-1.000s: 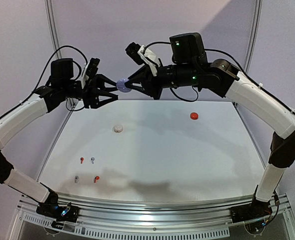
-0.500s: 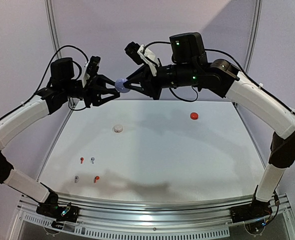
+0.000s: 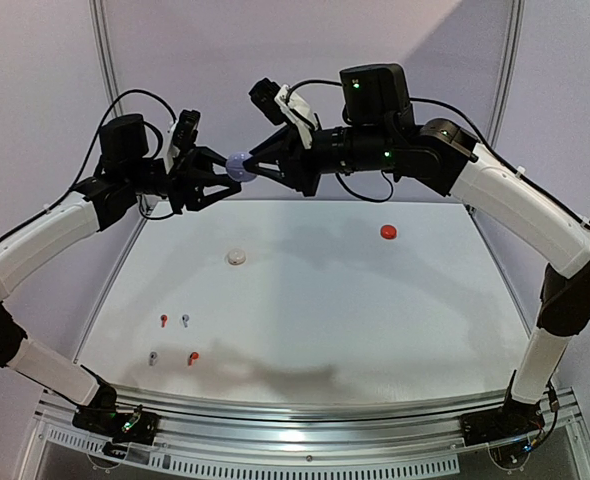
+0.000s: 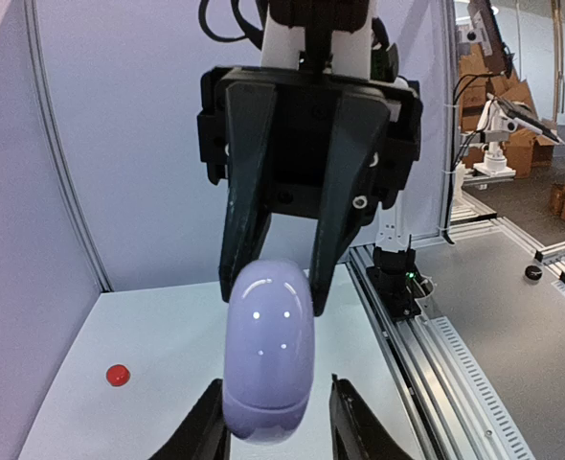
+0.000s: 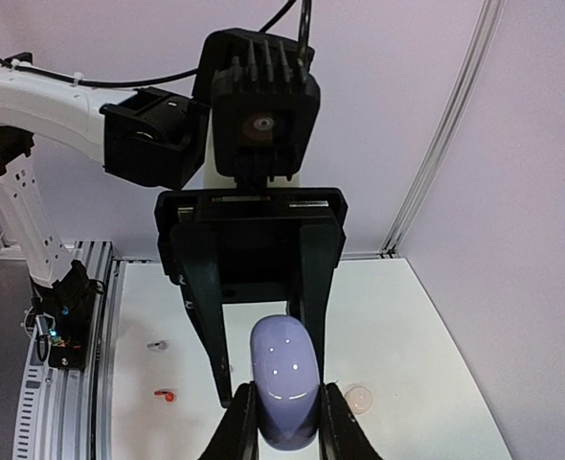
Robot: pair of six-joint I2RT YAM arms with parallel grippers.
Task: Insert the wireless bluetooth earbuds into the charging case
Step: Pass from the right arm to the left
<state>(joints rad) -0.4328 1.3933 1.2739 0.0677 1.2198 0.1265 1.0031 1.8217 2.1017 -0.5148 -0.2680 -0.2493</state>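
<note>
Overhead, we see the right gripper clamped on the lavender case aloft over the far edge of the table, left gripper bracketing it, four earbuds by the near left corner, left wrist, we cannot tell whether its fingers pinch, right wrist, fingers squeezing the case.

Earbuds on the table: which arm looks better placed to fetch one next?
Probably the left arm: the earbuds lie on its side of the table, and the right gripper could hold the lavender case it now grips.
</note>
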